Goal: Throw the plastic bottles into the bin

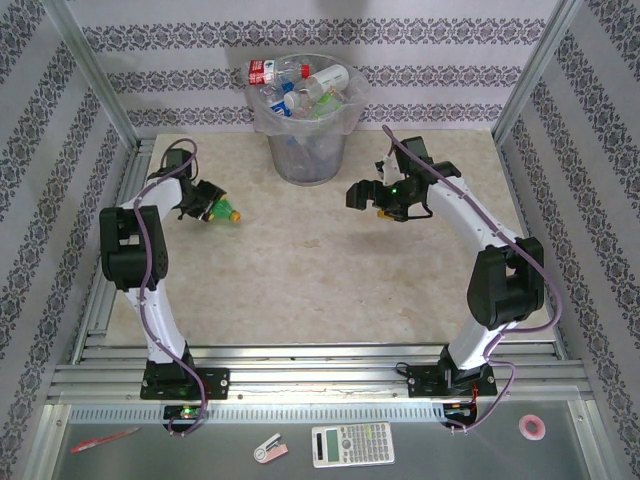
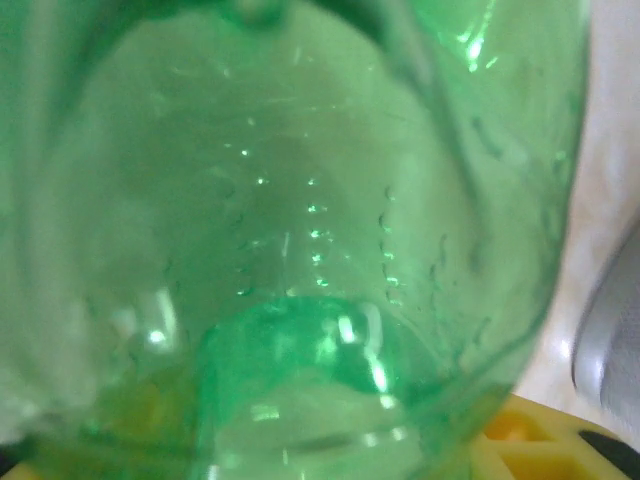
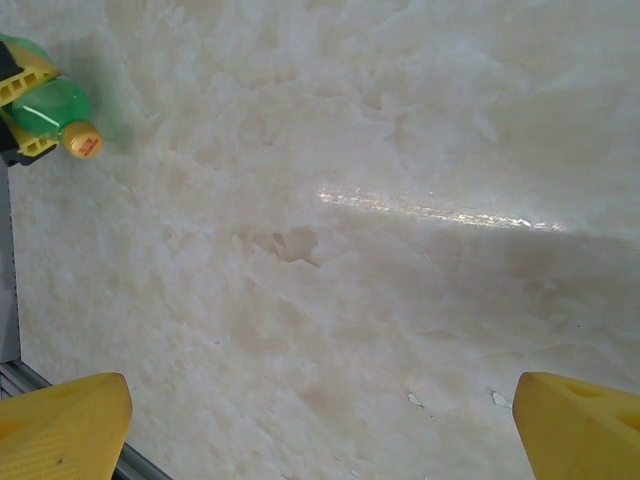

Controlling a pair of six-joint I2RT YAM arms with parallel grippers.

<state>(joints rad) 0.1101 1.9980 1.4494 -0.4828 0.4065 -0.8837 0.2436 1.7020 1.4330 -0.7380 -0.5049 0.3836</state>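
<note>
A green plastic bottle with an orange cap lies at the table's left side, and my left gripper is shut on its body. Its green wall presses right up against the left wrist camera, with a yellow finger at the lower right. From the right wrist, the same bottle sits between yellow fingers. The grey bin stands at the back centre, with several bottles heaped in it. My right gripper hangs open over bare table, right of the bin.
Metal frame posts and patterned walls close in the table on three sides. On the shelf below the arm bases lie a calculator, a tape roll and a red pen. The marble tabletop spans the space between the arms.
</note>
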